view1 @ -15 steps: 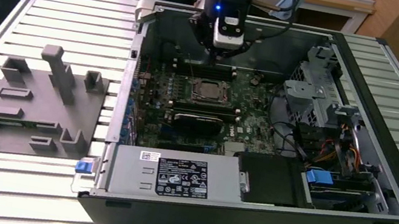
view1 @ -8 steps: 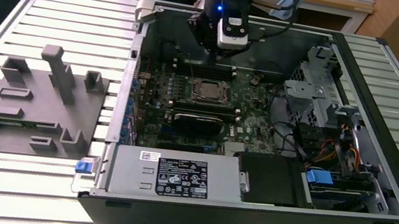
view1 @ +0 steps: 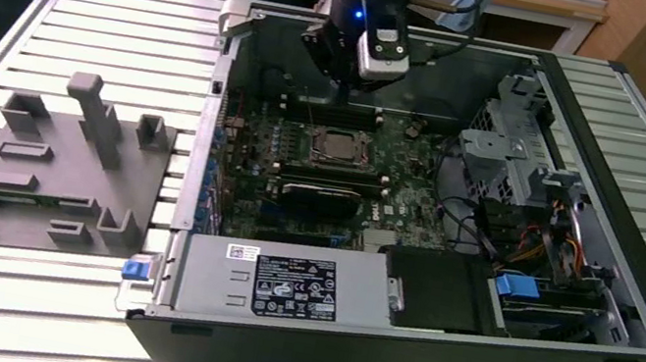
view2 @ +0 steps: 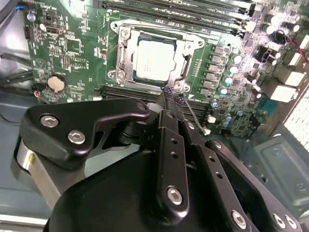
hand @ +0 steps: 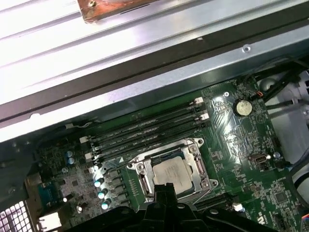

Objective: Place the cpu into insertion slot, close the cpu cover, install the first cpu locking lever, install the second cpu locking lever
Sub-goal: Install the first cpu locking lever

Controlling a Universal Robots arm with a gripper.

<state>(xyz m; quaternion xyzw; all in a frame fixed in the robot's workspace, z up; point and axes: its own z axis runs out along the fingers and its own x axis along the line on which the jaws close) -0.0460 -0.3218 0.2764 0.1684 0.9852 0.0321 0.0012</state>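
Just above the middle of the exterior view, your gripper hangs over the motherboard, close to the insertion slot. The second wrist view shows the cpu seated in it, the cpu cover lying flat around it, and your fingertips pinched together on nothing, just beside the cover's edge. Locking a lever looks like the step in hand; whether either is latched you cannot tell. Push with the closed tip, low and steady, and stay clear of the memory slots.
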